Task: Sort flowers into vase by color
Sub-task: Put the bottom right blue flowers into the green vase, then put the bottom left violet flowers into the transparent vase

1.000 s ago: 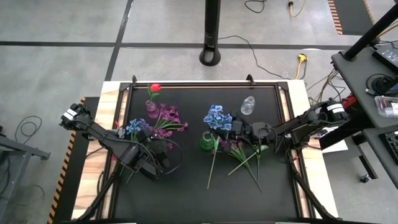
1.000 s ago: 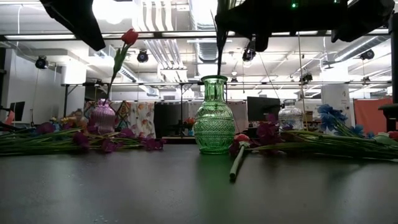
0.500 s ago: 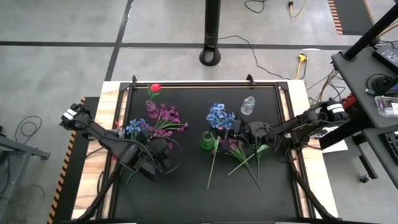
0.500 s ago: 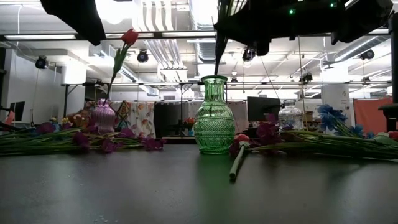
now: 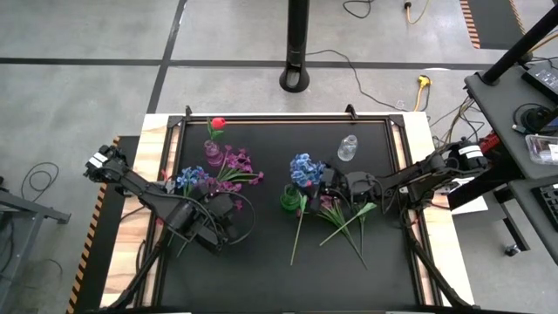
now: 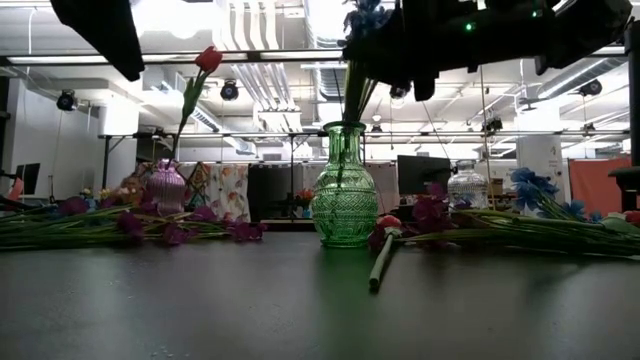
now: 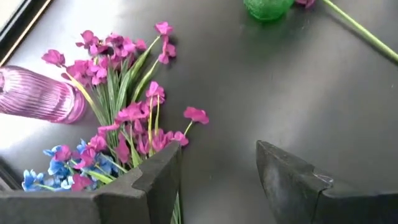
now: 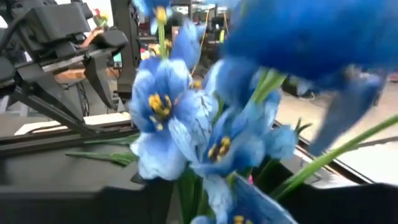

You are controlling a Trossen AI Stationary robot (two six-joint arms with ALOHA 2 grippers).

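Right gripper closed on the blue flower bunch, fingers mostly hidden by blooms in the right wrist view, where blue petals with yellow centres fill the picture. Stems go down into the mouth of the green vase; blooms sit just above the rim, at the top edge of the low view. Right arm reaches in from the table's right side, wrist roughly level, forearm angled toward the table centre. Left gripper open, fingers spread with a clear gap, nothing between them, hovering over the black mat just beside the purple-magenta sprays lying flat. Left arm comes from the left edge, elbow bent, gripper near the front-left of the mat. More blue blooms lie by the left arm. Purple vase holds one red tulip, upright. Clear vase stands at the back right. Loose stems and purple blooms lie on the mat to the right of the green vase, a red tulip bud among them.
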